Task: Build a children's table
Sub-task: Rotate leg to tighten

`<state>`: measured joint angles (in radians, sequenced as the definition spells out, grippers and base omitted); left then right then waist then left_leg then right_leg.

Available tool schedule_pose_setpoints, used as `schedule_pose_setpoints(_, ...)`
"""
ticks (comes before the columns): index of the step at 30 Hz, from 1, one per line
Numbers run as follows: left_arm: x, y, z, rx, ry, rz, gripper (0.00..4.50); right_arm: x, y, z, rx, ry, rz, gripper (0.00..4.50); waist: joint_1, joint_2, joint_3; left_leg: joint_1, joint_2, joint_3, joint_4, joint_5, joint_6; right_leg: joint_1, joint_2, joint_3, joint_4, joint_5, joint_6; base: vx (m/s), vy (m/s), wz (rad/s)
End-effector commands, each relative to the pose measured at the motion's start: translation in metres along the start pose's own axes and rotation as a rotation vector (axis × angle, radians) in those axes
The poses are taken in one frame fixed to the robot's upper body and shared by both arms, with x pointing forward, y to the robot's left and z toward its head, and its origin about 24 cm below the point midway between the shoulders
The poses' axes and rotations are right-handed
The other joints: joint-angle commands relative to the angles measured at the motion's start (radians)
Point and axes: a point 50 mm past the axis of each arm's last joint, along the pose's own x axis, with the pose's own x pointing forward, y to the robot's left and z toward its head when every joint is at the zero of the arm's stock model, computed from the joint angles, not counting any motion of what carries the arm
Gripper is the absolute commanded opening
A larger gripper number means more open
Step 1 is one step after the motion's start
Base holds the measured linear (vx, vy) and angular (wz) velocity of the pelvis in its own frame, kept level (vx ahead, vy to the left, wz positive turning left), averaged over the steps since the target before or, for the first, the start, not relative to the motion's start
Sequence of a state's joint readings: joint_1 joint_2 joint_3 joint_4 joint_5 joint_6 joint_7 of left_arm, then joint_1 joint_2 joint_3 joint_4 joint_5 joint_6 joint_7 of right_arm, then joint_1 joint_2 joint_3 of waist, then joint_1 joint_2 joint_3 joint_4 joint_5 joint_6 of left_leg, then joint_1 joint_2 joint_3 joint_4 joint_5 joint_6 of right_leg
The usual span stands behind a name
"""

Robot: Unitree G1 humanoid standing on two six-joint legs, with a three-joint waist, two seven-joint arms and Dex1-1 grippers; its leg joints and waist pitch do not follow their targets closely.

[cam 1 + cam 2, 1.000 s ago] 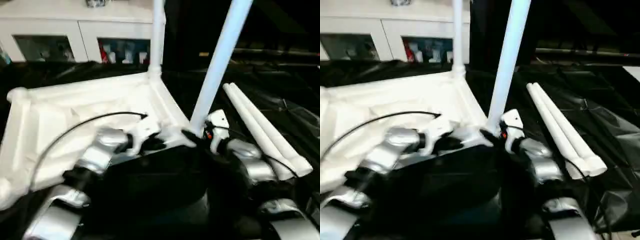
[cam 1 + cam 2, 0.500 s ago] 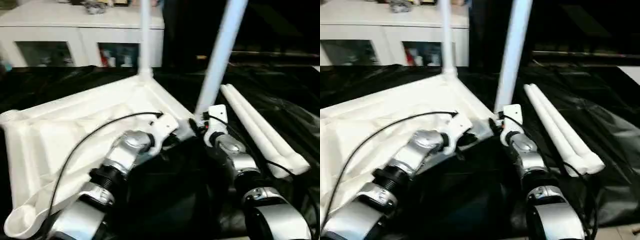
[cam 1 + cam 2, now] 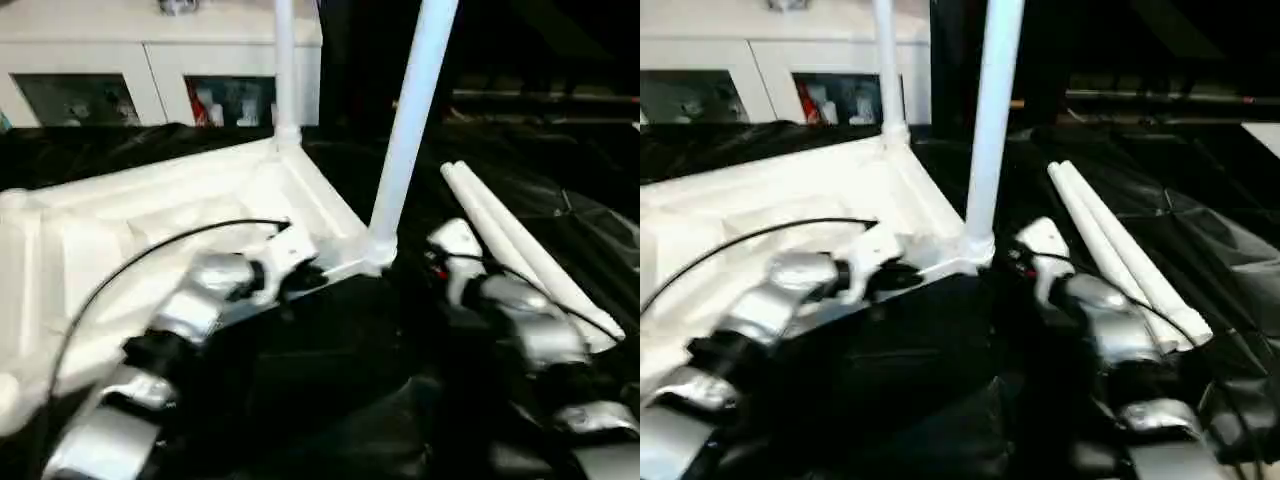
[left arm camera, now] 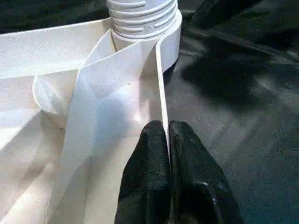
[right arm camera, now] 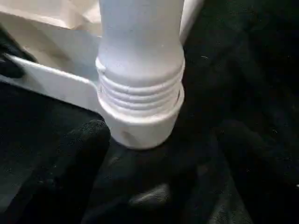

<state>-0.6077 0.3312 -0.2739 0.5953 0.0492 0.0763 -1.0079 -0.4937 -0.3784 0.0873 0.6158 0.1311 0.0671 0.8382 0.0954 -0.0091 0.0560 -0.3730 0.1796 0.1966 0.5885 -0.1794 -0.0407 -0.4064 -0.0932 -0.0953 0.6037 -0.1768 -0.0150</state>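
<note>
Left eye view had the white tabletop (image 3: pixel 150 215) lying underside up on the black-covered work table (image 3: pixel 560 170), its raised rim facing the robot. Two legs stood upright in its corner sockets: the far leg (image 3: pixel 285 70) at the back corner and the near leg (image 3: pixel 410 120) at the corner nearest the robot's right. The left gripper (image 3: pixel 305 278) sat at the near rim just left of that corner, while the right gripper (image 3: pixel 420 272) hung just right of the near leg's base, apart from it. Two loose legs (image 3: pixel 520 250) lay side by side on the black cover further right, with a white cabinet (image 3: pixel 150 60) behind. Right eye view gave the same layout, the near leg (image 3: pixel 988 120) rising between the two silver forearms. Left wrist view showed the left gripper's (image 4: pixel 168 128) two black fingers pressed together on the thin rim wall (image 4: pixel 161 88), pinching it, with the threaded leg end seated in the socket (image 4: pixel 145 23) just beyond. Right wrist view showed the right gripper (image 5: pixel 159 140) spread wide, one finger (image 5: pixel 79 154) on each side of the socket, holding nothing, the threaded leg base (image 5: pixel 140 93) standing between and beyond them.
</note>
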Motion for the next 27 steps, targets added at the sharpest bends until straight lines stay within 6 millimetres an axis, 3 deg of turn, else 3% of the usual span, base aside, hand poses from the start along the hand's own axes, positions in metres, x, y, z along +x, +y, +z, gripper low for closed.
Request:
schedule_pose_setpoints(1, 0.003, -0.016, 0.003, 0.019, -0.032, -0.151, 0.00, -0.001, 0.007, 0.012, -0.022, -0.024, 0.108, 4.11, 0.010, -0.022, -0.075, 0.005, 0.057, -0.019, -0.054, -0.084, 0.136, 0.061, -0.071, 0.054, -0.047, -0.083, -0.248, 0.000, 0.000, 0.00)
schedule_pose_setpoints(4, 0.001, -0.019, 0.003, 0.027, -0.024, -0.189, 0.00, -0.002, 0.010, 0.014, -0.042, -0.008, 0.175, 4.11, 0.017, -0.018, -0.069, 0.011, 0.061, -0.018, -0.057, -0.135, 0.111, 0.052, -0.071, 0.056, -0.058, -0.171, -0.238, 0.000, 0.000, 0.00)
schedule_pose_setpoints(6, 0.000, -0.021, 0.002, 0.029, -0.017, -0.219, 0.00, -0.003, 0.013, 0.016, -0.057, 0.007, 0.221, 4.11, 0.024, -0.019, -0.065, 0.020, 0.063, -0.018, -0.061, -0.179, 0.073, 0.045, -0.073, 0.059, -0.067, -0.244, -0.221, 0.000, 0.000, 0.00)
schedule_pose_setpoints(10, -0.002, -0.022, 0.002, 0.030, -0.017, -0.235, 0.00, -0.003, 0.017, 0.016, -0.079, 0.044, 0.269, 4.11, 0.024, -0.021, -0.062, 0.018, 0.062, -0.022, -0.067, -0.211, 0.038, 0.048, -0.076, 0.061, -0.072, -0.303, -0.190, 0.000, 0.000, 0.00)
schedule_pose_setpoints(12, -0.003, -0.022, 0.002, 0.032, -0.014, -0.237, 0.00, -0.003, 0.017, 0.015, -0.091, 0.068, 0.276, 4.11, 0.024, -0.023, -0.063, 0.016, 0.061, -0.023, -0.067, -0.206, 0.034, 0.050, -0.077, 0.061, -0.071, -0.310, -0.183, 0.000, 0.000, 0.00)
schedule_pose_setpoints(18, -0.003, -0.022, 0.002, 0.033, -0.009, -0.230, 0.00, 0.000, 0.016, 0.015, -0.086, 0.072, 0.269, 3.51, 0.023, -0.029, -0.065, 0.013, 0.059, -0.022, -0.064, -0.168, 0.043, 0.052, -0.075, 0.060, -0.065, -0.251, -0.193, 0.000, 0.000, 0.00)
schedule_pose_setpoints(27, -0.003, -0.023, 0.001, 0.028, -0.006, -0.228, 0.00, 0.004, 0.020, 0.014, -0.072, 0.070, 0.286, 2.84, 0.023, -0.029, -0.064, 0.014, 0.060, -0.023, -0.064, -0.178, 0.036, 0.052, -0.077, 0.061, -0.067, -0.270, -0.191, 0.000, 0.000, 0.00)
